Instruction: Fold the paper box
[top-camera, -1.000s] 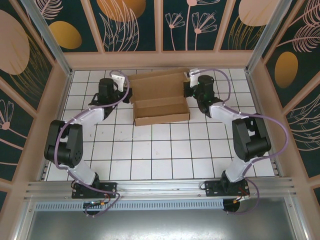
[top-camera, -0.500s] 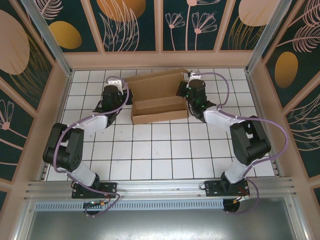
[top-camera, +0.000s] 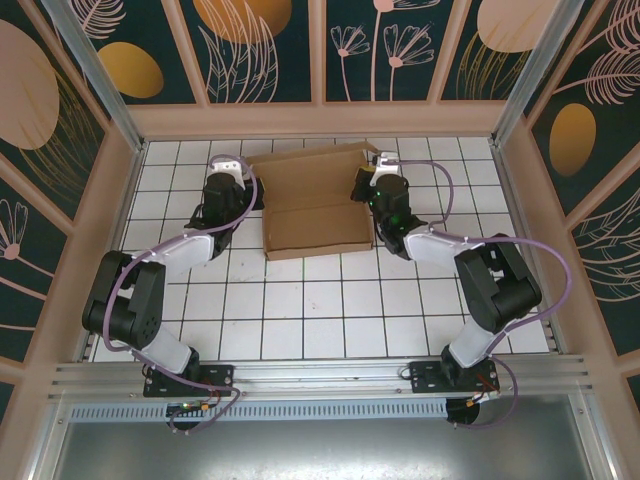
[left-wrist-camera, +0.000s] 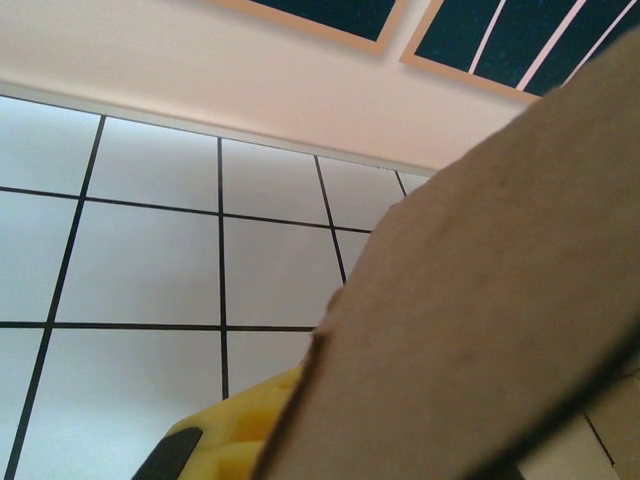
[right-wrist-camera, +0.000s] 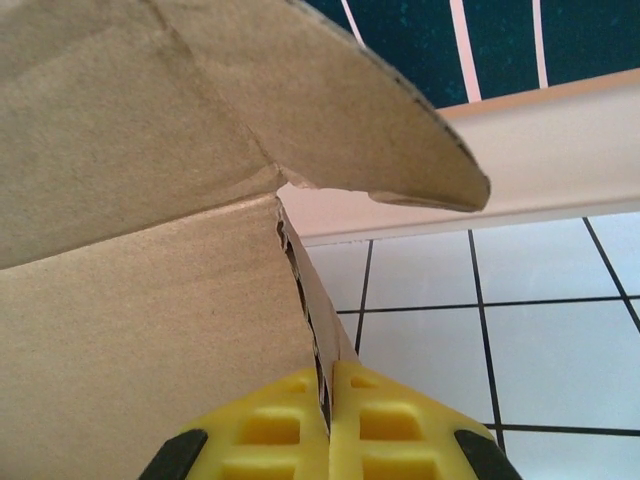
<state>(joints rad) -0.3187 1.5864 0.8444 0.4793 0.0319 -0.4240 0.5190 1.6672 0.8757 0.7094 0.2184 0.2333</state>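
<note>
Clamping: right gripper (right-wrist-camera: 330, 385) closed on the right edge of the box (top-camera: 315, 205), card pinched between yellow fingers (right-wrist-camera: 395, 430).
Left gripper (top-camera: 256, 193): closed at the box's left edge, card over one finger (left-wrist-camera: 235, 435), pinch itself hidden.
Box: between the two grippers, on the tiles (top-camera: 320, 310), rear panel lifted.
Edges: curved flap just above the right gripper; back wall (top-camera: 320, 120) near, beyond both.
Room: bare tiles behind the grippers, toward the bases.
</note>
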